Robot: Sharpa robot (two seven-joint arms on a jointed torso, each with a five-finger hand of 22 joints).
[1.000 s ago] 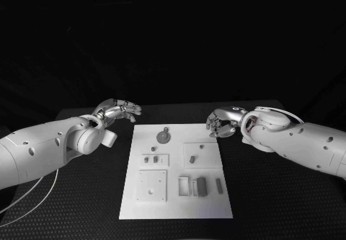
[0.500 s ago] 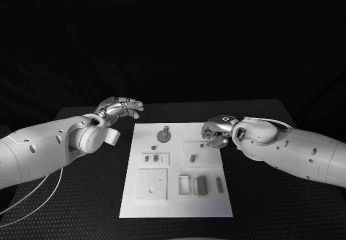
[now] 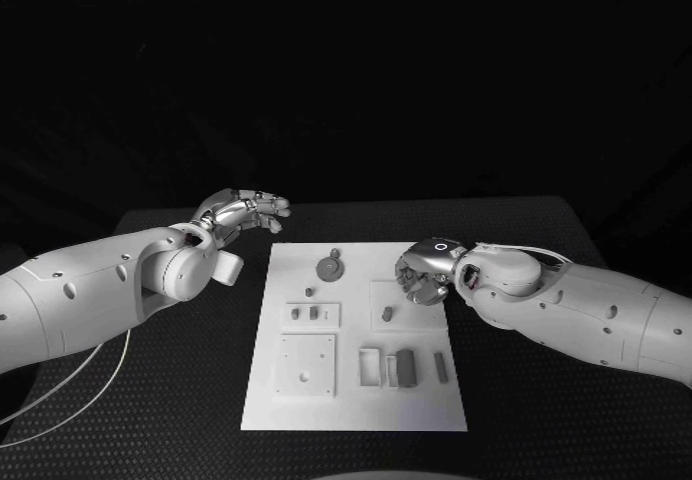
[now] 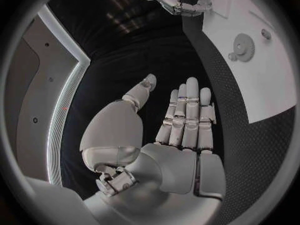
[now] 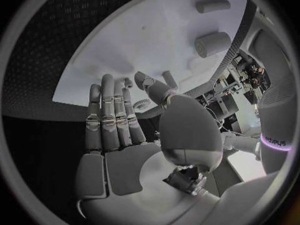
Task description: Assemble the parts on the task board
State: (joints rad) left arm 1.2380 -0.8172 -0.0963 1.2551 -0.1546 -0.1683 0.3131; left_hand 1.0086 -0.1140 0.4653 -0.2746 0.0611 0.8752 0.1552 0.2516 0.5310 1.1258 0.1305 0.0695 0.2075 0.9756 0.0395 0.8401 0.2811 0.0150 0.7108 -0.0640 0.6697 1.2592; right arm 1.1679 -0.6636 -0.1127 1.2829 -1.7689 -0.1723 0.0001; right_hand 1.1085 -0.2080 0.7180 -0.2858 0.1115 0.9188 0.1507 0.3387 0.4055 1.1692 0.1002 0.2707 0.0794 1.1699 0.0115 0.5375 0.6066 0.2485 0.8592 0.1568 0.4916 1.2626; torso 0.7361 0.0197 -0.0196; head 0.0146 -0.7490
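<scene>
The task board (image 3: 356,400) lies mid-frame. The right robot hand (image 3: 421,275), empty with fingers apparently apart, hovers over its upper right and could knock the upright peg (image 3: 387,316); the left robot hand (image 3: 245,212) is released.

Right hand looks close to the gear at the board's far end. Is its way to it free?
Probably yes. The right hand is open over the task board, the gear lies beside it, and nothing stands between. The left hand is off the board.

black table (image 3: 577,400) (dark room behind)
</scene>
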